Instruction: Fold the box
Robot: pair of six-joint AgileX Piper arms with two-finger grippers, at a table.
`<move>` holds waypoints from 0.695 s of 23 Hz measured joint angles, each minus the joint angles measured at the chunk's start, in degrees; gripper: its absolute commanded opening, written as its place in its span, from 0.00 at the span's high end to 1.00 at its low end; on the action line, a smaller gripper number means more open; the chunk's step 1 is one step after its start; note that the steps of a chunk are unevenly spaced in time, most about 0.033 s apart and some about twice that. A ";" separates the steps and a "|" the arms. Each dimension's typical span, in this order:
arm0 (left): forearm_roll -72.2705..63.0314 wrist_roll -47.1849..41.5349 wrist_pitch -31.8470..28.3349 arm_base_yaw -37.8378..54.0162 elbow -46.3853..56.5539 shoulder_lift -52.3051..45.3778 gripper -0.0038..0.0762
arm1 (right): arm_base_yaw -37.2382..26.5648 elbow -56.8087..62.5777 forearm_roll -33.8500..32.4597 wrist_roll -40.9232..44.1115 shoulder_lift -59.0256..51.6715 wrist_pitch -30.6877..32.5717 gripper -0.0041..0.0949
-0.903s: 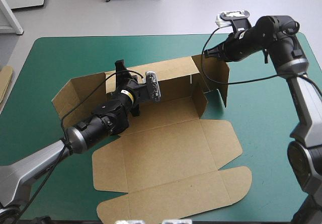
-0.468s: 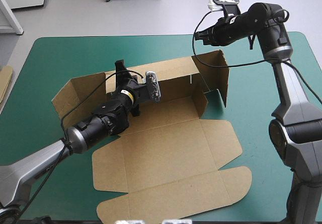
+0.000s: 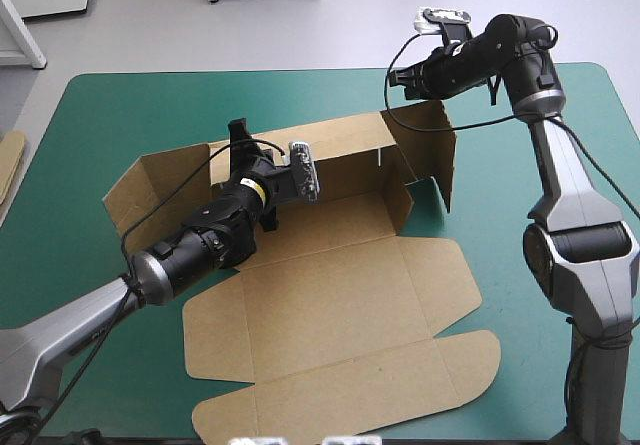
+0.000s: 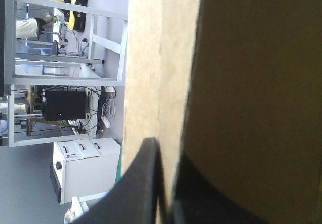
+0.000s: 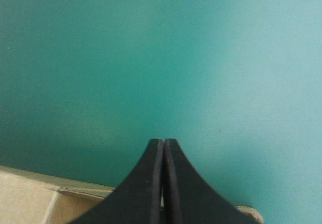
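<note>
Left pincer (image 3: 238,133) on box (image 3: 345,147) — lid (image 3: 330,305) nearward

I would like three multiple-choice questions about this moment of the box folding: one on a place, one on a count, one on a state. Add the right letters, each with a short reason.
1. Where is the right gripper?
A) above the far right corner of the box
B) inside it, on its floor
C) under the board

2. How many grippers grip board?
A) none
B) one
C) two

3. How does the lid lie?
A) upright
B) flat
C) tucked in

Answers:
1 A: the high view shows it over the raised right flap.
2 B: only the left gripper has board between its fingers; the right one is shut on nothing.
3 B: it lies spread on the teal-green cover.
</note>
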 measured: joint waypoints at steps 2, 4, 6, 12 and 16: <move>0.00 0.00 0.00 0.00 0.00 0.00 0.96 | 0.00 0.00 0.00 0.28 0.00 0.00 0.98; 0.00 0.00 0.00 0.00 0.00 0.00 0.96 | 0.00 0.00 0.00 0.49 0.00 0.00 0.98; 0.00 0.00 0.05 0.00 0.00 0.00 0.96 | 0.00 0.00 -0.26 0.69 0.00 0.00 0.98; 0.00 0.00 0.05 0.00 0.00 0.00 0.96 | 0.00 3.97 -0.51 1.09 -0.44 0.00 0.98; 0.00 0.00 0.05 0.00 0.00 0.00 0.96 | 0.00 10.95 -1.00 0.54 -4.70 0.00 0.98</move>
